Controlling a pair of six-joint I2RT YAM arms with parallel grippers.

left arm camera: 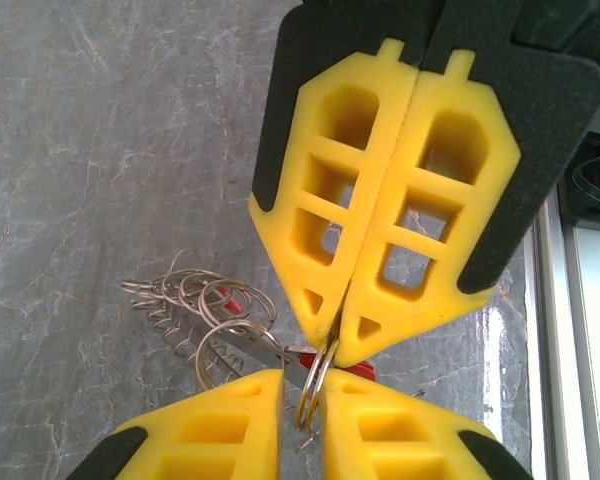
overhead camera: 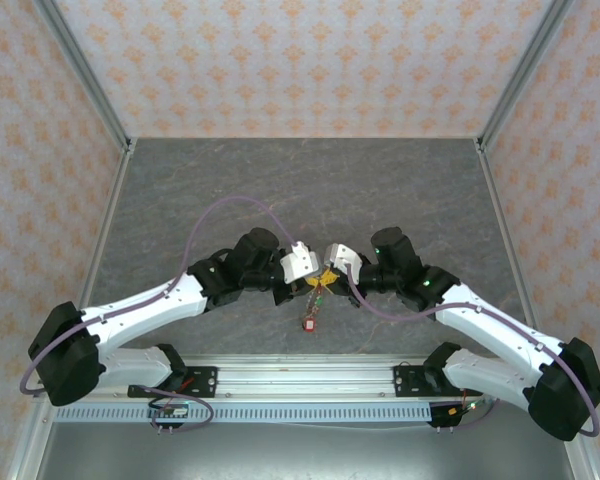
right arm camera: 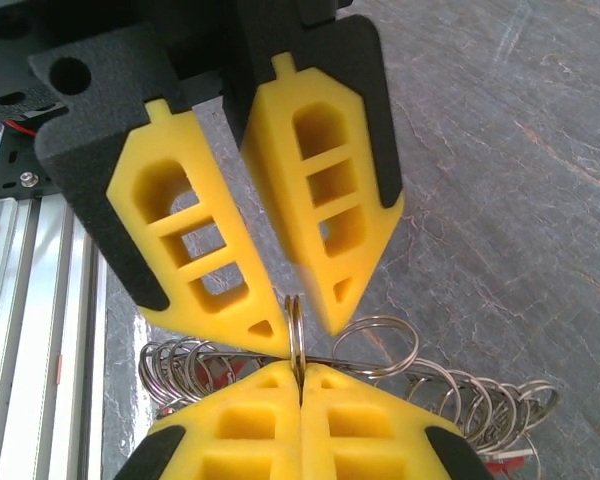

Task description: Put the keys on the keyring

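left gripper (left arm camera: 302,405) and right gripper (right arm camera: 300,380) stand tip to tip mid-table, the keyring (right arm camera: 294,325) plugging the slit between them. behind them the table (overhead camera: 310,190) lies open; nearside, a red key (overhead camera: 308,323) and the rail (overhead camera: 310,375) crowd in.

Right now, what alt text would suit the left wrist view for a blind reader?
Two yellow-fingered grippers meet tip to tip over a grey table: the right gripper, above, is shut on a keyring, which the left gripper below straddles, slightly open. Wire rings and red-headed keys cluster beside it.
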